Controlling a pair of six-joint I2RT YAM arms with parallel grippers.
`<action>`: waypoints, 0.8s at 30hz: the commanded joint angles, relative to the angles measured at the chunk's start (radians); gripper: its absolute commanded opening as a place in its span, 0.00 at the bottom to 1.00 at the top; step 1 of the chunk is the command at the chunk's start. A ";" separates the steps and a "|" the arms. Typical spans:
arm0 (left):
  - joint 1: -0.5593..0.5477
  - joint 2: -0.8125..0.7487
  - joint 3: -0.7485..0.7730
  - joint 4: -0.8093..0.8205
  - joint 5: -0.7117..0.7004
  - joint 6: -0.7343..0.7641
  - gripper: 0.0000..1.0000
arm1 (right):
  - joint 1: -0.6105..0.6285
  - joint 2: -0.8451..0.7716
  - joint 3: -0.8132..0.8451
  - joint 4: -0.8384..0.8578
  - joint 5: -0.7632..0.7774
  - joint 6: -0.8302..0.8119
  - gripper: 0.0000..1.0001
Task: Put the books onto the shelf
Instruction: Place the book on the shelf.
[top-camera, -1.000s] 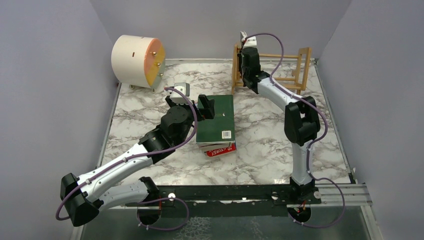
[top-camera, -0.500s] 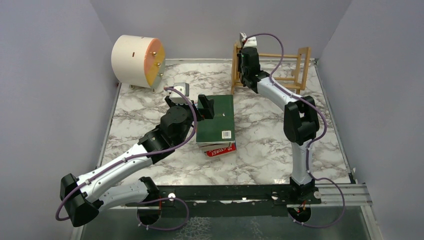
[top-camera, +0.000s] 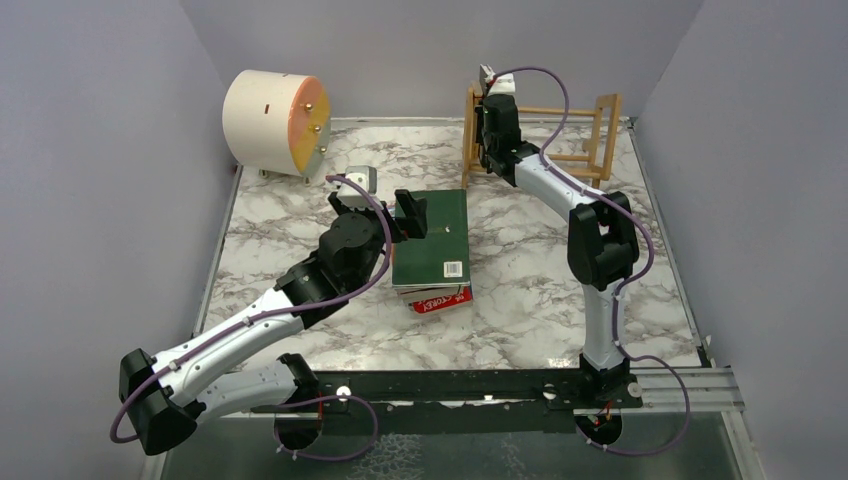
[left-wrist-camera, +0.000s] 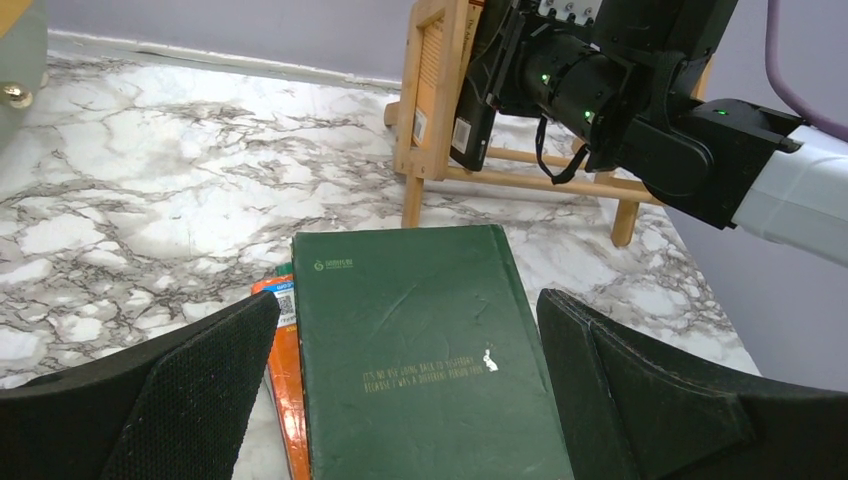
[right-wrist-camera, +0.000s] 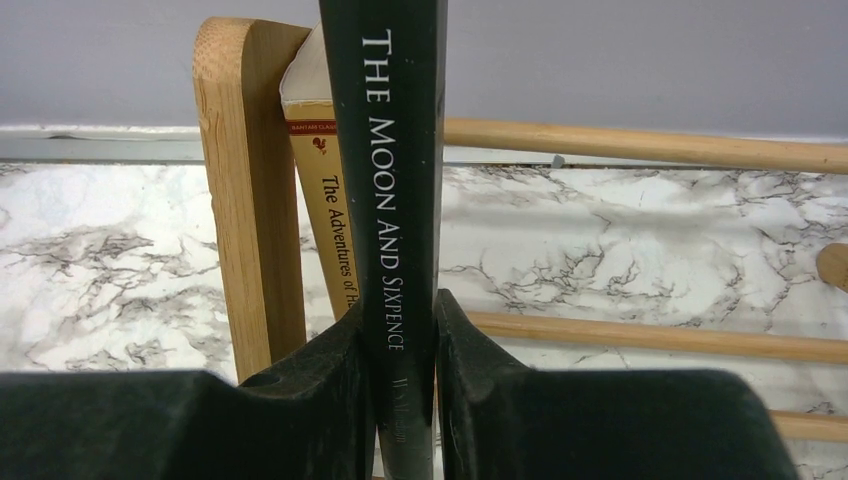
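One dark book (right-wrist-camera: 395, 180): my right gripper (right-wrist-camera: 400, 320) pinches it upright at the shelf (right-wrist-camera: 245, 200).
Left gripper (left-wrist-camera: 405, 310): spread wide above the green book (left-wrist-camera: 420, 400).

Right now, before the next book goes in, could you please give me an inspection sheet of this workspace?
Surface: marbled table, no spills seen.
Job's things: green book tops a stack over orange book and red book; tan book stands in the shelf.
Clutter: cream cylinder, far left.
Grippers: left gripper open over green book; right gripper shut on dark book at shelf.
Cables: purple cables along both arms.
Surroundings: plain walls.
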 joint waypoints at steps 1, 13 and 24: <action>0.005 -0.017 -0.019 0.007 -0.020 0.008 0.99 | 0.005 -0.060 -0.008 0.082 -0.041 0.029 0.23; 0.006 -0.020 -0.025 0.010 -0.015 0.001 0.99 | 0.006 -0.135 -0.088 0.098 -0.048 0.046 0.30; 0.008 0.021 0.007 -0.044 -0.038 -0.018 0.99 | 0.018 -0.314 -0.186 0.023 -0.031 0.074 0.36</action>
